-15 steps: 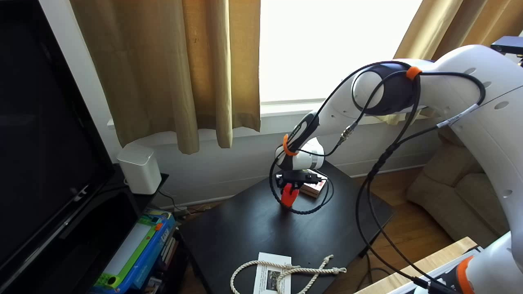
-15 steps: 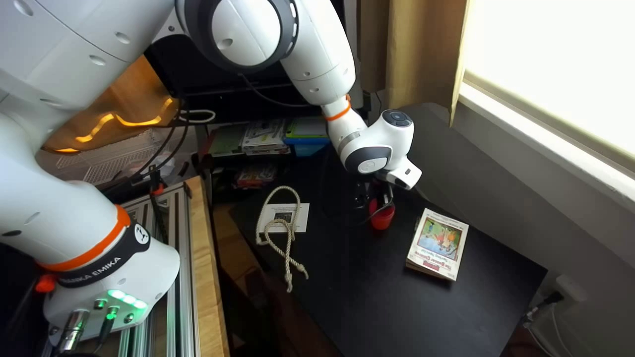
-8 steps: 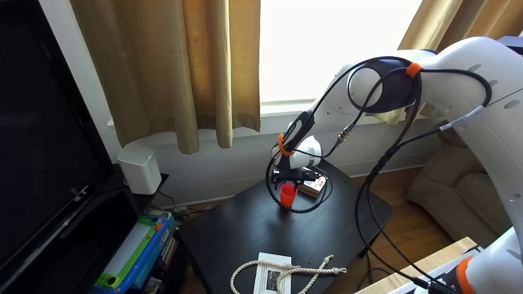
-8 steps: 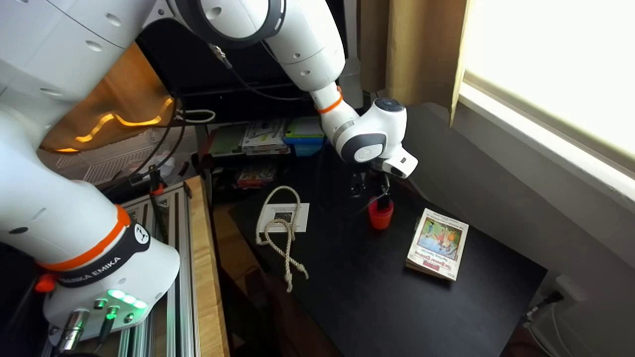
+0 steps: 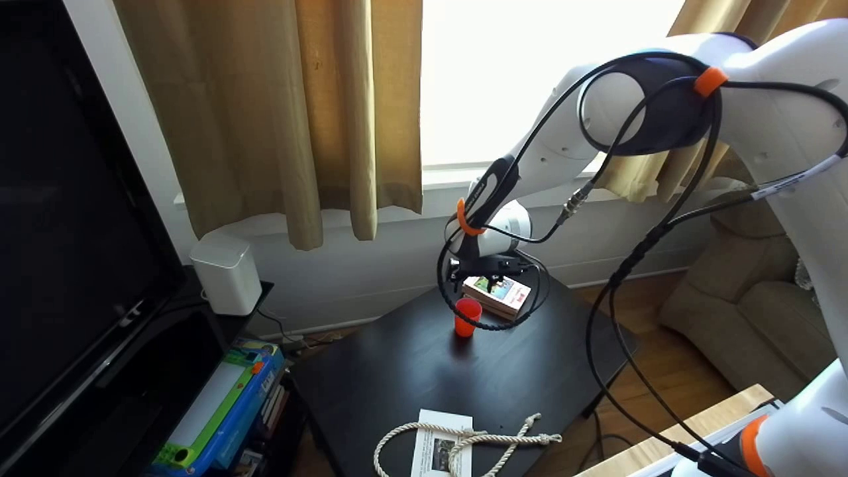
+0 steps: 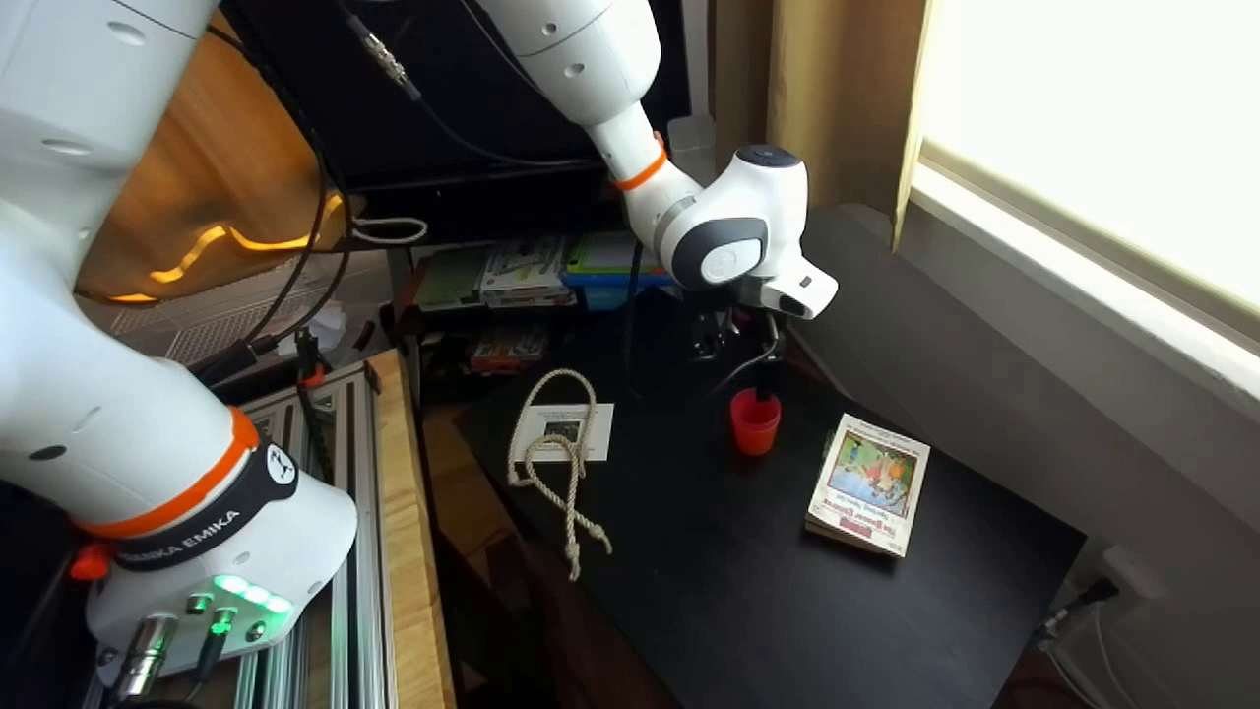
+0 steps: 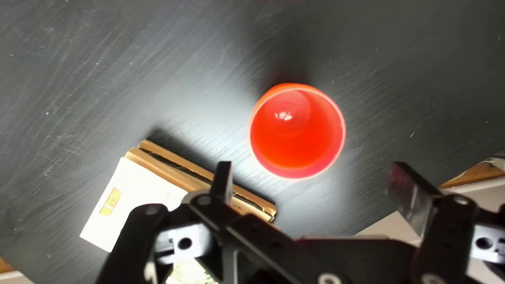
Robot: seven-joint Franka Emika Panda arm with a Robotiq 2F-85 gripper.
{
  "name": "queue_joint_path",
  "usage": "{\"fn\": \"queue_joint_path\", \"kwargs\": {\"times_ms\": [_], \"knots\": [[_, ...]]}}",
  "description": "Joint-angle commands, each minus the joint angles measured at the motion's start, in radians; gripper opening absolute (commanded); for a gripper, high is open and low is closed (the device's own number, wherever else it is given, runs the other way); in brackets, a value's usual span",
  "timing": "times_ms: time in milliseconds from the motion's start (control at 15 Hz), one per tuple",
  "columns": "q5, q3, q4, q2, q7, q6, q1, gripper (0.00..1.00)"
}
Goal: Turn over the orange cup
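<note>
The orange cup [image 7: 298,134] stands upright on the black table, its open mouth facing up, in the wrist view and in both exterior views, including beside the books in an exterior view [image 5: 467,322]. My gripper [image 7: 311,172] is open above it, with a wide gap between the fingers [image 7: 223,179] and nothing held. In an exterior view, the gripper [image 5: 476,285] hangs higher than the cup's rim and apart from it. A dark finger partly overlaps the cup's rear rim in an exterior view [image 6: 755,428].
A small stack of books [image 6: 868,484] lies close to the cup. A knotted rope [image 6: 561,453] rests over a white card [image 5: 442,457] nearer the table's other end. The wall and window sill [image 6: 1063,286] run along one side of the black table [image 5: 391,377].
A second ago my fingers were on the cup. They have since spread apart and the gripper has risen off it, leaving the cup standing on the table.
</note>
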Motion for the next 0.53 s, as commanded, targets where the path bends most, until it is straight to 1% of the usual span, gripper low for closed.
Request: {"fn": "queue_joint_path", "kwargs": {"times_ms": [0,133,200,467], "knots": [[-0.039,-0.039,-0.118,-0.122,0.032,-0.022,0.019,1.0],[-0.047,-0.041,-0.153,-0.17,0.027,-0.029,0.008,1.0],[-0.043,-0.021,-0.075,-0.096,0.017,-0.006,-0.01,1.0],[-0.049,-0.026,-0.122,-0.149,0.018,-0.011,-0.012,1.0]]}}
